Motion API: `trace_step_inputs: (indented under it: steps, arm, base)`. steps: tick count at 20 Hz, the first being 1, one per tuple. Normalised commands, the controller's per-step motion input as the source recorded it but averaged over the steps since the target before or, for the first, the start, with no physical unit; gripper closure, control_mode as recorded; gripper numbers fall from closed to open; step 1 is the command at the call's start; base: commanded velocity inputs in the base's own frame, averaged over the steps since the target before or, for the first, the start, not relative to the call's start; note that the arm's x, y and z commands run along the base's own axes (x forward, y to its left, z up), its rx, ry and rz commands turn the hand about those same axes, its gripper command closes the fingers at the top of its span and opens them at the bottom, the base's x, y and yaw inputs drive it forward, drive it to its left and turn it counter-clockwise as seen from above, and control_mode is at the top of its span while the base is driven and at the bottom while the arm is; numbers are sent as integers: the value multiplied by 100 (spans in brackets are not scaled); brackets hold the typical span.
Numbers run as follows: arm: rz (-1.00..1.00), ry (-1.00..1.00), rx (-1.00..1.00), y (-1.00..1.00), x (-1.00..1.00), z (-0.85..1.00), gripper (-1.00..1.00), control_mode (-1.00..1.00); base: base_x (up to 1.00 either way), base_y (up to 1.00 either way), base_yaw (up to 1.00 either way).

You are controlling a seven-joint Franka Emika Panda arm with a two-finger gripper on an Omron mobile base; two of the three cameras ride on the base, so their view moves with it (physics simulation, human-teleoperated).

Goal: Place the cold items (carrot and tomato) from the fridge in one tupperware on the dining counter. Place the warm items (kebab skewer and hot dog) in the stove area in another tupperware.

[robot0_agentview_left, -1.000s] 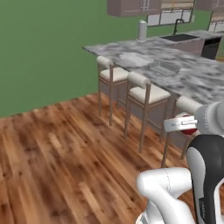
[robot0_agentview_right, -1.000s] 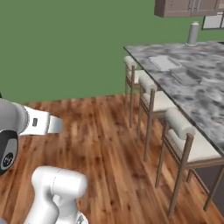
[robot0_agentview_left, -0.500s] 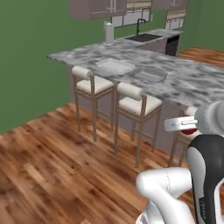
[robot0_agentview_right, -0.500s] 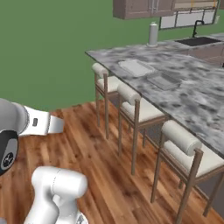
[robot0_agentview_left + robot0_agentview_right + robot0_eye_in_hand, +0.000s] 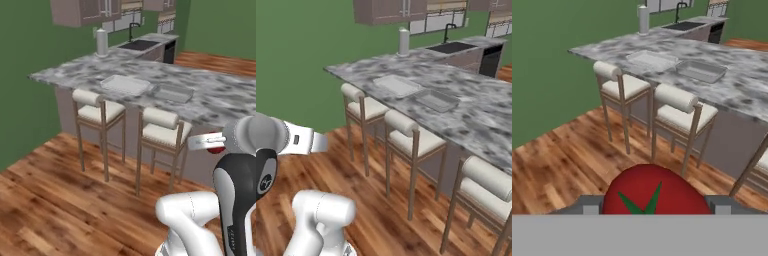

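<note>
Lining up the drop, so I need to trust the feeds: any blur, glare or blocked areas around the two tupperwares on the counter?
Left base view: soft and low-detail, no glare; both tupperwares unobstructed, pale against the marble counter. Right base view: similar softness, even flat lighting. Hand view: the tomato in the gripper covers the lower middle; containers stay visible above.

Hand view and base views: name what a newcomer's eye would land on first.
The red tomato fills the bottom of the hand view, held in the gripper. Beyond it, the grey marble dining counter carries two clear tupperware containers side by side, with cream-cushioned stools lined along its near edge.
</note>
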Motion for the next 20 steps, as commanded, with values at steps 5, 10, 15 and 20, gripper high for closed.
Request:
trace_step_inputs:
  steps: [5,10,15,20]
  arm:
    - [0,0,0,0,0,0,100,100]
    - [0,0,0,0,0,0,100,100]
    - [0,0,0,0,0,0,100,100]
    - [0,0,0,0,0,0,100,100]
  base:
    - [82,100,-37]
    - [83,100,-38]
    - [85,100,-39]
    - [88,95,-42]
